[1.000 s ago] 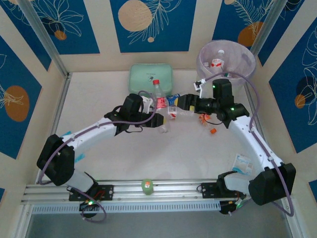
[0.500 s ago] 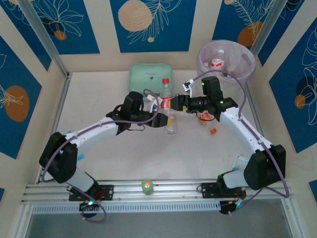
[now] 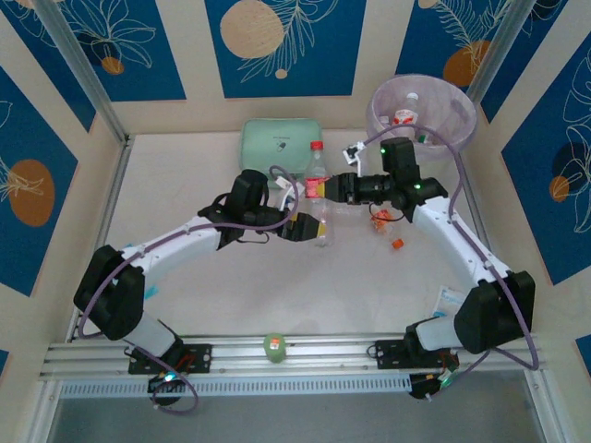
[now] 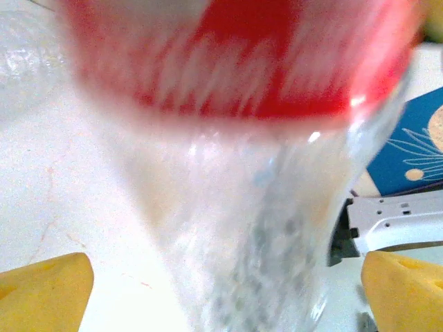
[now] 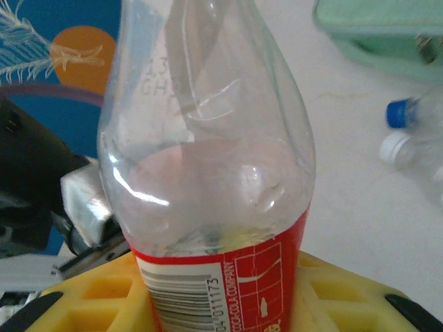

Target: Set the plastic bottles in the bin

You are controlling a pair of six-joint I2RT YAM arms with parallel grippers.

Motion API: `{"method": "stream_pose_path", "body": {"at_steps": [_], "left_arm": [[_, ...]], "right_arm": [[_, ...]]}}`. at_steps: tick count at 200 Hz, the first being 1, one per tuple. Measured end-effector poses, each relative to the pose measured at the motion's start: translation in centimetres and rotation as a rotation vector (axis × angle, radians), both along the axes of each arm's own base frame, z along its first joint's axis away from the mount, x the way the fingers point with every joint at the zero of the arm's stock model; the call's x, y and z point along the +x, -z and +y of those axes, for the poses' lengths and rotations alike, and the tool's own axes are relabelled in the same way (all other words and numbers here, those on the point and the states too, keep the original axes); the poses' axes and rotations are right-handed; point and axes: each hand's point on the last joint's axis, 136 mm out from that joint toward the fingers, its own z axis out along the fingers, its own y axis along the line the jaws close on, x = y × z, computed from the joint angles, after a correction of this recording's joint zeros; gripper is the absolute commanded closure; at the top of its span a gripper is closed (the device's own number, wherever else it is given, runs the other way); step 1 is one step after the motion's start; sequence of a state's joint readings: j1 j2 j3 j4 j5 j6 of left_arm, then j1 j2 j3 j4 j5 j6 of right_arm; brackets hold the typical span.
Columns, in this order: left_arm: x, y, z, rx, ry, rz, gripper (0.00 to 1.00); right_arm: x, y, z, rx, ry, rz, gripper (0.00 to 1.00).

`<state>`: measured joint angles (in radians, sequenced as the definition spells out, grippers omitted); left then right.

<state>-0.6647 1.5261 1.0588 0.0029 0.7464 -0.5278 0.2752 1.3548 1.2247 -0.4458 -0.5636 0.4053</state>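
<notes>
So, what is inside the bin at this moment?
One clear bottle with a red label lies in the bin. The near part of its floor is hidden behind its own wall, so more bottles there cannot be excluded.

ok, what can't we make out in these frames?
Left wrist: red-label bottle blurred, too close; label text unreadable, everything above the label cut off by the top edge.
Right wrist: its cap cut off by the top edge, its base by the bottom edge.
Top external: bottles in the bin too small to count, partly hidden by its wall.
</notes>
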Motion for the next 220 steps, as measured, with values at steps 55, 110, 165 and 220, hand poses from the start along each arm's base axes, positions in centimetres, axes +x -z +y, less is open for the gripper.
{"method": "stream_pose_path", "body": {"at_steps": [55,110,165,220], "left_arm": [[3.8,-0.6,4.3,0.063,-0.214,-0.042,0.00],[5.3,1.8,8.4,0.254,-0.421,-0.037,0.00],[3.5,1.8,12.2,0.358,-0.510,-0.092,0.00],[2.9,2.4,13.5,0.409,-0.527,-0.110,0.00]], "right_arm": [[4.0,-13.4,-8.6,-0.142,0.361,-0.384,0.78],[10.5,-21.4,-17.2,-0.309,0.716,-0.611,0.83],[20.8,-15.1,-20.4,-0.529,0.760,-0.480,0.91],[25.2,-7.7,-21.1,-0.594,0.703,-0.298,0.93]]}}
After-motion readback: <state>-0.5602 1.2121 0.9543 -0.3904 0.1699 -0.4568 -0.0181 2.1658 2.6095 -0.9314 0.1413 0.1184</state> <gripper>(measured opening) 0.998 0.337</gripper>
